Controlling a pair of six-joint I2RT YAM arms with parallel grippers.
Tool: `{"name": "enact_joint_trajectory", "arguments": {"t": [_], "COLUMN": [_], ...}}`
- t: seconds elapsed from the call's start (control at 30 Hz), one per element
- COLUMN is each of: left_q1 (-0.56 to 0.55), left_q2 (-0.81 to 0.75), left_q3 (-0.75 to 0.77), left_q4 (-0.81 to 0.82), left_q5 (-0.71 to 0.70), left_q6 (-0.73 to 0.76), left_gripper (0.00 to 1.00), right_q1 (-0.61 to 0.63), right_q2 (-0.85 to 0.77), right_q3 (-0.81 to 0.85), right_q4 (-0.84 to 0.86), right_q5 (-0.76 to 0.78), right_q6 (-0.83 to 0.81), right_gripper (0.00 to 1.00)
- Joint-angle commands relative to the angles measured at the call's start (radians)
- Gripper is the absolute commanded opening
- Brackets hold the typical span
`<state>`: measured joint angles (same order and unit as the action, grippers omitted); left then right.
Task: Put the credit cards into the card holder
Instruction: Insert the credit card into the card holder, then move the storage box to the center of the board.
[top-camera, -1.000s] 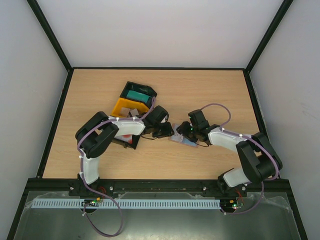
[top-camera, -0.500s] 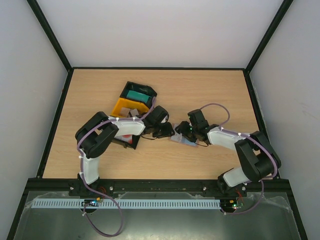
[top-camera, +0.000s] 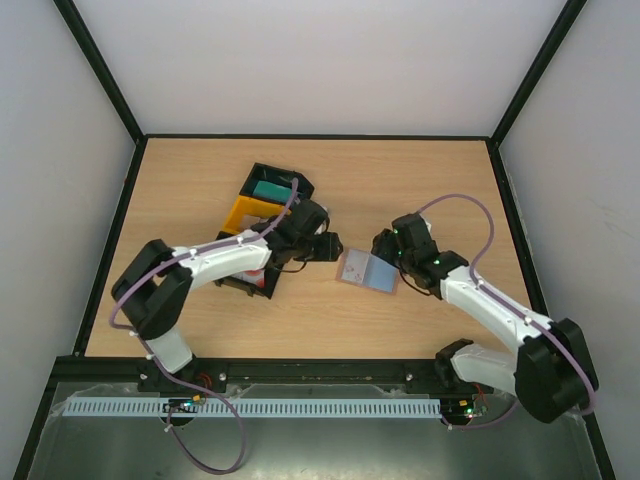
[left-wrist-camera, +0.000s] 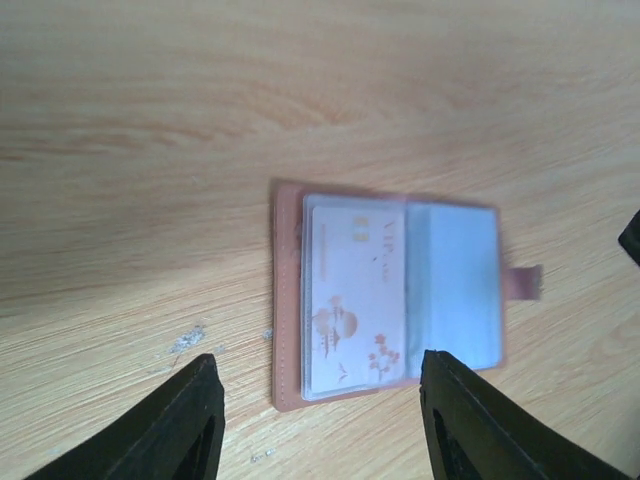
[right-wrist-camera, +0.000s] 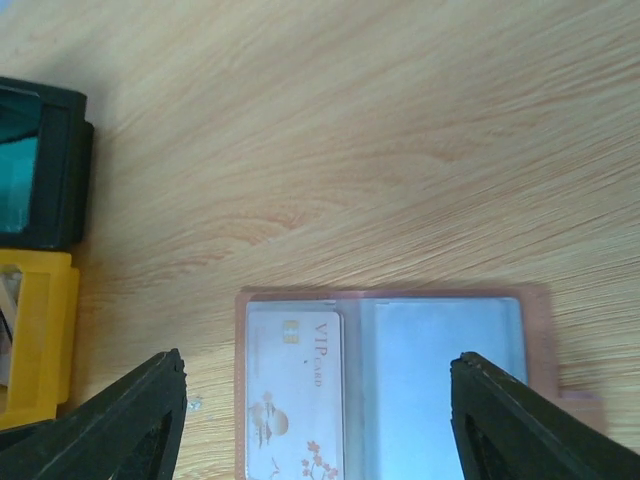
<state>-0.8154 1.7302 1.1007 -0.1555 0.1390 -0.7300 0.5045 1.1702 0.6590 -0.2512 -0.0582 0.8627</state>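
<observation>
The card holder (top-camera: 367, 270) lies open and flat on the table between my two grippers. In the left wrist view the card holder (left-wrist-camera: 288, 300) has a brown-pink edge and clear sleeves. A pale pinkish-white credit card (left-wrist-camera: 355, 300) marked VIP sits in one sleeve; the sleeve beside it (left-wrist-camera: 455, 290) looks empty. The right wrist view shows the same card (right-wrist-camera: 295, 390) in the holder (right-wrist-camera: 440, 300). My left gripper (top-camera: 328, 247) (left-wrist-camera: 330, 420) is open and empty just left of the holder. My right gripper (top-camera: 386, 244) (right-wrist-camera: 320, 425) is open and empty above it.
A black tray (top-camera: 283, 181) holding a teal card (top-camera: 268, 190) and a yellow tray (top-camera: 248, 213) stand at the back left, partly under my left arm. They also show in the right wrist view: black tray (right-wrist-camera: 55, 165), yellow tray (right-wrist-camera: 40, 340). Another black tray (top-camera: 250, 284) lies under the left forearm.
Both grippers were close together over the holder; now they have drawn apart, the left back and left, the right to the right. The holder lies uncovered and open.
</observation>
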Motion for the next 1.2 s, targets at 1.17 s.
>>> {"name": "enact_joint_trajectory", "arguments": {"t": [1.17], "left_q1": [0.183], "left_q2": [-0.278], "left_q3": [-0.376], "left_q4": [-0.261], "left_q5": [-0.234], "left_q6": [-0.088], "left_gripper": [0.58], "right_q1": [0.005], "right_q2": [-0.107], "right_q3": [-0.160], "right_q4": [0.007], "right_q5": [0.036], "right_q6": [0.101], "right_gripper": [0.70]}}
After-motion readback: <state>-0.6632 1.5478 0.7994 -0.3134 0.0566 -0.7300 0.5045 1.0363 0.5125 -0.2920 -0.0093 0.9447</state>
